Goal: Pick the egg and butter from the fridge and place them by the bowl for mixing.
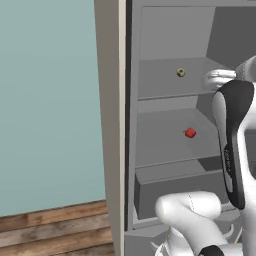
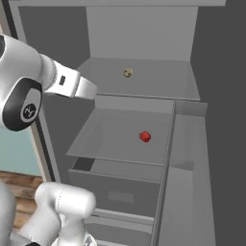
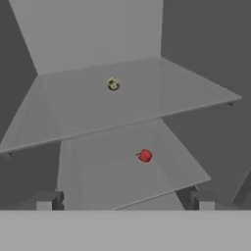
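Two small things sat in the fridge (image 2: 144,33) in front of you. On the upper shelf (image 2: 163,81) was a small, pale, speckled round thing (image 2: 128,72), possibly the egg, though it was too small for you to be sure. On the shelf below (image 2: 110,139) lay a small red thing (image 2: 145,137), well apart from the pale one and nearer the front edge. Under that shelf you had the wide grey drawer (image 2: 120,192), pulled partly open. In the left base view the beige panel (image 1: 111,125) stood upright between the fridge and the pale blue-green wall (image 1: 50,100), with plank floor (image 1: 55,230) at the wall's foot. Your gripper (image 3: 125,200) hung in front of the shelves, its two fingertips (image 3: 46,200) spread wide and nothing between them, clear of both shelves and both things. Your arm (image 2: 29,81) reached in from the left side of the right base view.
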